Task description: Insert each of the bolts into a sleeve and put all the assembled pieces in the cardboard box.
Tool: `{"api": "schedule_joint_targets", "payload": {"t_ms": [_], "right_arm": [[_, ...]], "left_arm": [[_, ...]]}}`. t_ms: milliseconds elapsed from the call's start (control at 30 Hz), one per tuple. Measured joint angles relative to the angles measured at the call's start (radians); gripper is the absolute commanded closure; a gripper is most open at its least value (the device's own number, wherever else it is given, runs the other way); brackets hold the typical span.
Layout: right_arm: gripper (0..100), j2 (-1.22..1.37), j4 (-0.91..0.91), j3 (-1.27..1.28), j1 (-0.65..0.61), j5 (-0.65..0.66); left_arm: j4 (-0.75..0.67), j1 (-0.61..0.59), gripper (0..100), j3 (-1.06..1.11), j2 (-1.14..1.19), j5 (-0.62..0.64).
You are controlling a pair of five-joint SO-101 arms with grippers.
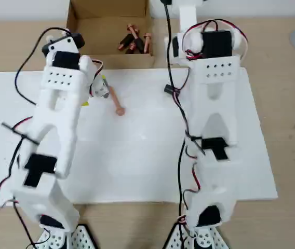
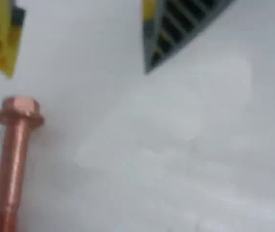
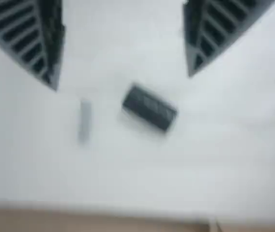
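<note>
I see left claw [image 2: 77, 55] spread, bolt [image 1: 115, 101] at its 4 o'clock awaiting pickup; right claw [image 3: 123, 77] spread over sleeve [image 3: 149, 107], likely grasp prep

Both arms [image 1: 59, 111] are built of white shells, black servos [image 1: 38, 168] and red-black cables [image 1: 180, 104]; the left tool [image 2: 77, 73] is marked yellow.

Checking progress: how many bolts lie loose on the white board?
1: the bolt lies on the white board beside the left end effector; the arms may hide others.
</note>
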Motion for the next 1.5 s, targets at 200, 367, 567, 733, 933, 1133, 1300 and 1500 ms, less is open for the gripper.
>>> {"api": "schedule_joint_targets", "payload": {"t_ms": [200, 367, 567, 733, 933, 1133, 1300, 1500], "right_arm": [[78.9, -0.147, 0.0, 0.258, 0.002, 0.002], [78.9, -0.215, 0.0, 0.365, 0.002, 0.002], [78.9, -0.318, 0.0, 0.5, 0.002, 0.002], [79.0, -0.431, 0.0, 0.626, 0.002, 0.002], [79.0, -0.56, -0.003, 0.743, 0.002, 0.003], [79.0, -0.64, -0.015, 0.838, 0.002, 0.003], [79.0, -0.643, -0.015, 0.87, 0.002, 0.003], [79.0, -0.643, -0.025, 0.873, 0.002, 0.003]], "left_arm": [[0.0, 0.054, 81, -0.161, 0.169, 0.043], [0.0, 0.12, 81, -0.249, 0.285, 0.043], [0.0, 0.12, 81, -0.342, 0.43, 0.098], [0.0, 0.121, 81, -0.465, 0.565, 0.106], [0.005, 0.12, 81, -0.629, 0.697, 0.106], [0.032, 0.12, 89, -0.704, 0.752, 0.107], [0.043, 0.127, 97, -0.712, 0.756, 0.101], [0.107, 0.127, 99, -0.749, 0.766, 0.058]]}}
